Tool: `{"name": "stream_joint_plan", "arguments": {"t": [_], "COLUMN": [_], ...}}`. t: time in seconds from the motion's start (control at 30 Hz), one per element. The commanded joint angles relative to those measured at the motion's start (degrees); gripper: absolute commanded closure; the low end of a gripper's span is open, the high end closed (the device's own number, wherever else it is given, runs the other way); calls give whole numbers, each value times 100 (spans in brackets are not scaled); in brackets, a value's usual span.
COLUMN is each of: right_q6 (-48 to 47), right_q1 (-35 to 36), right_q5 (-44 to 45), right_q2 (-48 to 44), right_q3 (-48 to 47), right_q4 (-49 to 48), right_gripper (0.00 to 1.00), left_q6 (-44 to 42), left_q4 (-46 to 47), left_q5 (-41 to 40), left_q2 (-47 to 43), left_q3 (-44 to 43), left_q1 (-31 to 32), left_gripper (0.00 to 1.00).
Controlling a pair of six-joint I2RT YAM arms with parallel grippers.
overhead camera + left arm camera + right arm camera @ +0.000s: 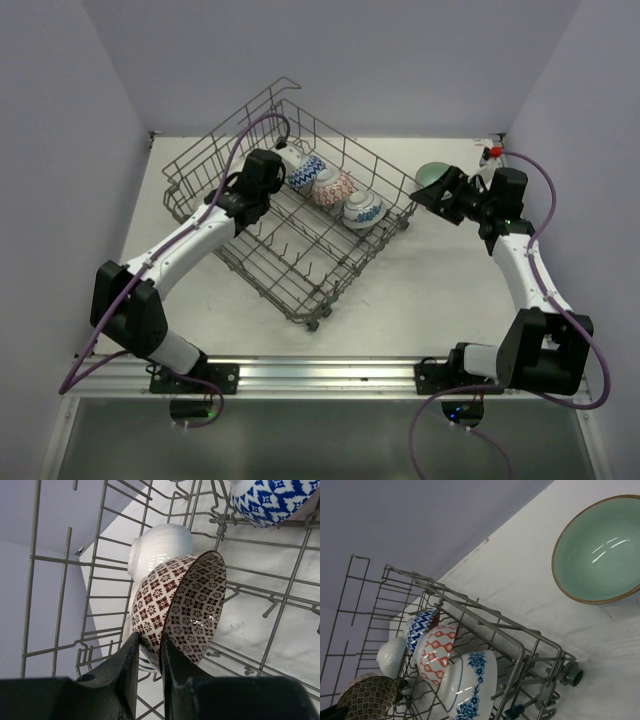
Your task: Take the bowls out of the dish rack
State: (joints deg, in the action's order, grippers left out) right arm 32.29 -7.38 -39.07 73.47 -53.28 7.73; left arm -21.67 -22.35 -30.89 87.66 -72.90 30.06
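Observation:
The grey wire dish rack (262, 272) stands mid-table. My left gripper (262, 182) reaches into its back left part and is shut on the rim of a dark red patterned bowl (185, 605), one finger (125, 672) outside and one inside. A plain white bowl (160, 545) sits just behind it. A blue zigzag bowl (306, 172), a red diamond bowl (331, 186) and a blue floral bowl (363, 209) stand in a row in the rack. A mint green bowl (597, 550) lies on the table right of the rack. My right gripper (437, 196) hovers beside it, open and empty.
The rack (520, 645) has raised sides and small wheels (571, 674); its near half holds only upright tines. The side walls stand close on the left and right. Purple cables trail from both arms. White table shows in front of the rack.

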Motion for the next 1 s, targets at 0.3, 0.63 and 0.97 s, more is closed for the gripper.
{"name": "stream_joint_plan", "arguments": {"t": [0.3, 0.63, 0.97], "right_q6": [-21, -231, -558], "right_q1": [35, 420, 2054], "right_q5": [127, 601, 1771], "right_q2": [-193, -588, -185], "right_q3": [-253, -735, -1431], "right_q4": [124, 589, 1346], "right_gripper": [20, 20, 22], "left_q6": [409, 1145, 1719], "left_q4": [863, 855, 661], "left_q5": [-302, 162, 567], "left_q2": [-977, -1769, -1400], "left_q3": [558, 75, 715], "left_q1": [237, 377, 377], "left_gripper": [100, 100, 77]}}
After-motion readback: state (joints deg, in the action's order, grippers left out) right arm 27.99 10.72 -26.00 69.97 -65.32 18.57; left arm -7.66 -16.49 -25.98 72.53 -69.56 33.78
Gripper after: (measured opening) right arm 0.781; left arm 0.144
